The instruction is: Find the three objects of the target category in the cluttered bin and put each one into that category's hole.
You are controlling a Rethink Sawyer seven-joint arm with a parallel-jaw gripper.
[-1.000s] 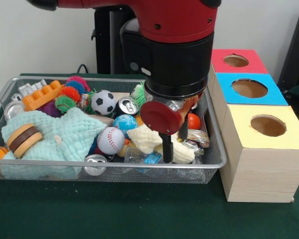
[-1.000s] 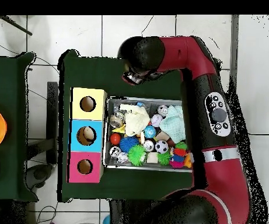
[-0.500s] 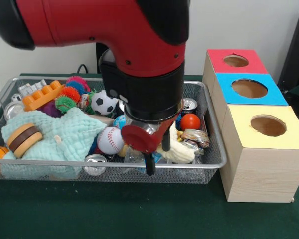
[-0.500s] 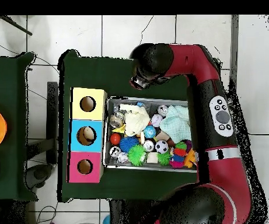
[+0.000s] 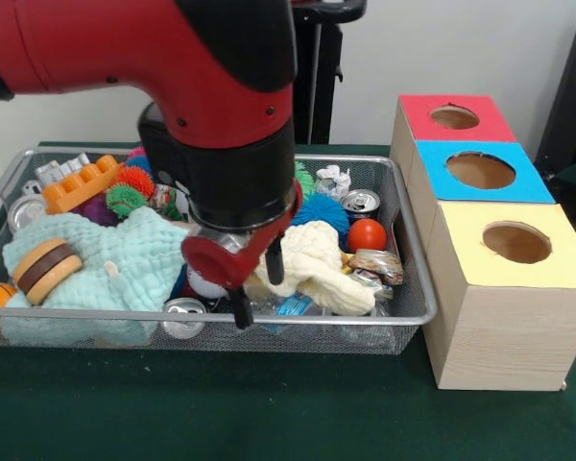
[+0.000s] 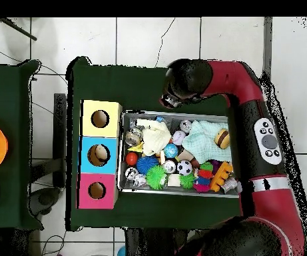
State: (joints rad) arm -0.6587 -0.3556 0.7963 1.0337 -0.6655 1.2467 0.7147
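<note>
Bin w/ cluttered toys, gripper at near rim, fingers spread, empty, hole boxes beside.

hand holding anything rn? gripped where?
Nothing. The hand hangs open and empty over the bin's near edge, beside the cream cloth.

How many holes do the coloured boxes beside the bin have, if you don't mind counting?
3: one in the red box farthest back, one in the blue box in the middle, one in the yellow box nearest.

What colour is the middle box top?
Blue, clearest in the front view.
</note>
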